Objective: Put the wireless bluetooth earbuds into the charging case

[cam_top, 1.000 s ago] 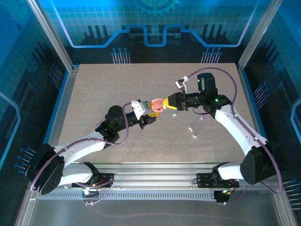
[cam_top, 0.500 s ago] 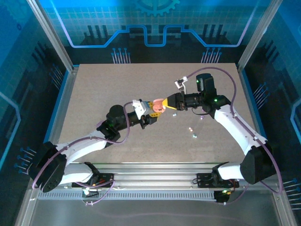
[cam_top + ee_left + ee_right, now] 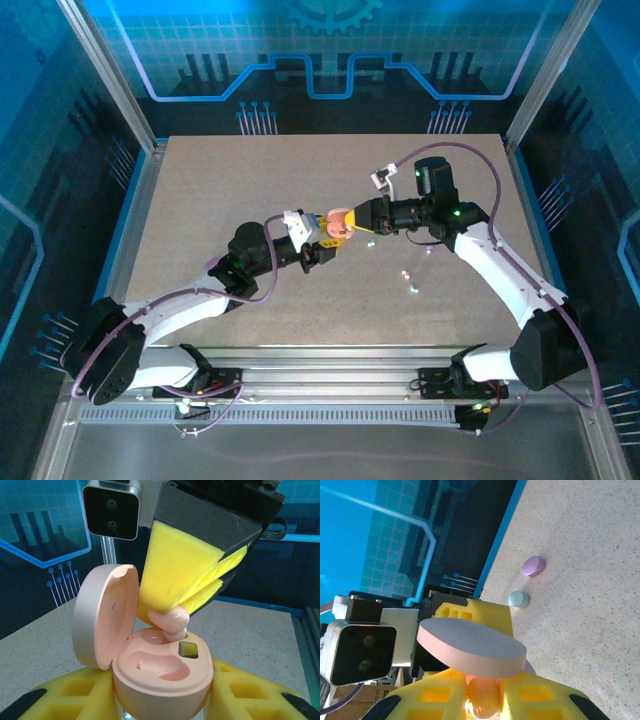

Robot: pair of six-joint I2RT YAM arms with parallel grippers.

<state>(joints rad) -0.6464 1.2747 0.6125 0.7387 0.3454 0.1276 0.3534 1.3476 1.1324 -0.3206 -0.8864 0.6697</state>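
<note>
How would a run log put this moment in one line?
left gripper: shut on case, lid open | right gripper: shut on earbud | earbud: at socket nearest right gripper, not seated

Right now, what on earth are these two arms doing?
The left gripper holds a pink charging case upright, its lid flipped open. The right gripper pinches a pink earbud between its yellow foam pads and has it at the mouth of one socket, not yet seated. The other socket is empty.
</note>
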